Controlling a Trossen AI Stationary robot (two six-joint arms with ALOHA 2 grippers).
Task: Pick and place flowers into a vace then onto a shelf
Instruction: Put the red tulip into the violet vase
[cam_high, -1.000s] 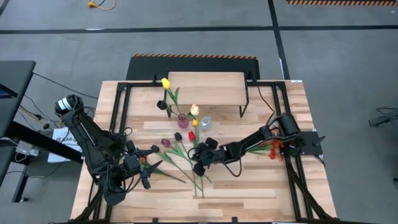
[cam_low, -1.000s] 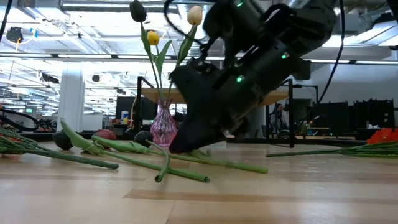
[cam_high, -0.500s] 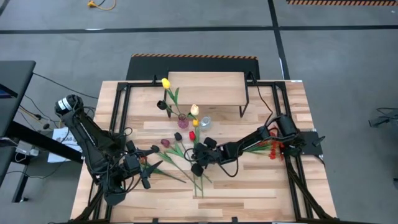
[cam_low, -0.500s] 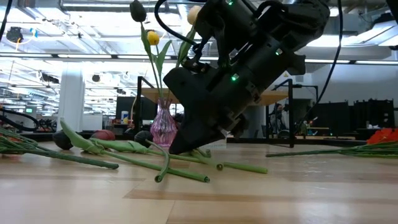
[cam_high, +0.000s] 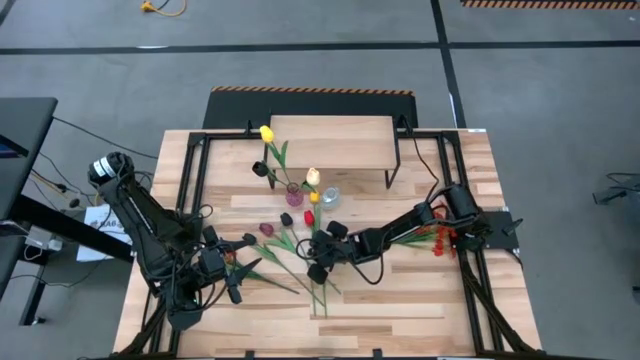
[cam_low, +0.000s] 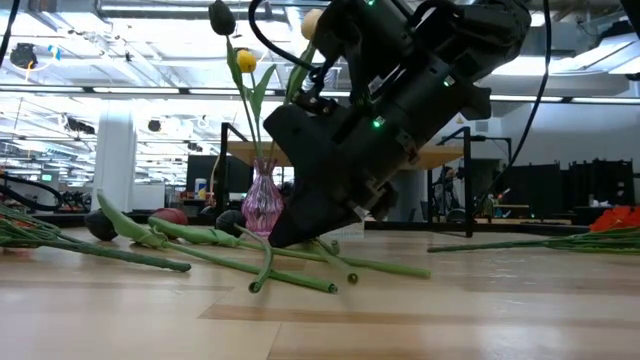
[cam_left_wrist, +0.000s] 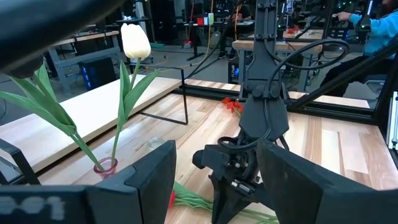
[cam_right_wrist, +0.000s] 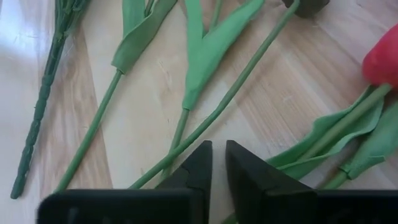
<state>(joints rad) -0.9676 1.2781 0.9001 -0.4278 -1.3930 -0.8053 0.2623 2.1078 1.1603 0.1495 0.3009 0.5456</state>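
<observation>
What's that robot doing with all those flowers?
It is putting fake flowers into a vase. The pink vase already holds a few tulips and stands on the table in front of the little shelf. The right gripper is down among the loose flowers lying on the table, its fingers nearly shut around a green stem. The left gripper waits open by the table's left edge, holding nothing.

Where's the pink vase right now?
In the high view the pink vase stands near the table's middle, just in front of the shelf, with loose tulips lying nearer the front.
</observation>
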